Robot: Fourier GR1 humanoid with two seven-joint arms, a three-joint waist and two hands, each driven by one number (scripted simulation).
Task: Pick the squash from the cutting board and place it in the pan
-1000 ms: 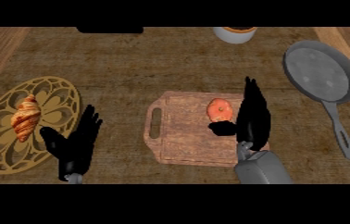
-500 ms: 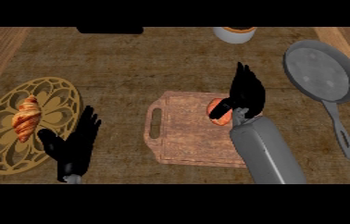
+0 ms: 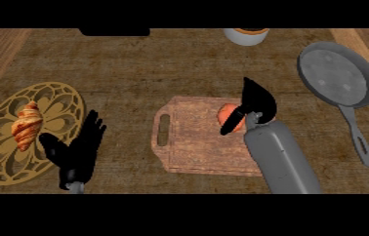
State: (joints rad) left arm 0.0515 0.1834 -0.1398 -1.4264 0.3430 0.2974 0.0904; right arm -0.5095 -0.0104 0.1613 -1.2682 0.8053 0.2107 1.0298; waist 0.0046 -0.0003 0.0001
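An orange squash (image 3: 228, 113) lies on the far right part of the wooden cutting board (image 3: 194, 145). My right hand (image 3: 258, 104) is right against it and hides its right side. The fingers point away from me, curled in a hook. The thumb (image 3: 232, 126) reaches down-left along the squash's near side. The squash rests on the board. The grey pan (image 3: 333, 76) sits at the right, its handle (image 3: 356, 135) running toward me. My left hand (image 3: 75, 151) rests open at the lower left, fingers up.
A croissant (image 3: 27, 125) lies on a round patterned wooden plate (image 3: 54, 101) at the left edge. A white cup (image 3: 246, 35) stands at the back, and a dark object (image 3: 114, 31) at the back left. Bare counter separates board and pan.
My right hand moved away from me across the board, from beside the squash to directly against it, the forearm following. The left hand barely shifted.
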